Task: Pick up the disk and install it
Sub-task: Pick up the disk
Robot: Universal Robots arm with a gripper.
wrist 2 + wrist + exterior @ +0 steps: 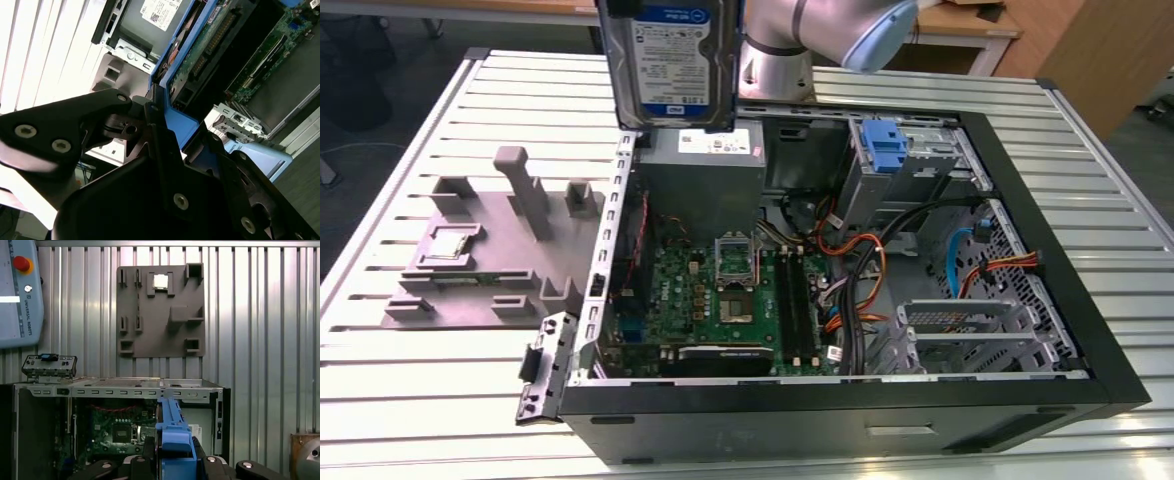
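Gripper [173,456]: clenched; in the first wrist view you are seeing its black fingers [207,465] pressing on either side of the disk's blue rail.

Disk [670,60]: hanging in the air, clear of the table. In the exterior view it is standing upright with its long axis running up and down and its white-and-blue label facing you. It is hovering over the far wall of the computer case [1067,330], just above the grey power supply box [700,170]. In the first wrist view it is showing you only its narrow blue edge.

Computer case: lying open on the slatted metal table [427,400], with the green motherboard [720,290] facing up.

Grey parts holder [467,260]: sitting on the table beside the case, on the exterior view's left.

Robot arm [814,40]: reaching in from above, behind the disk.
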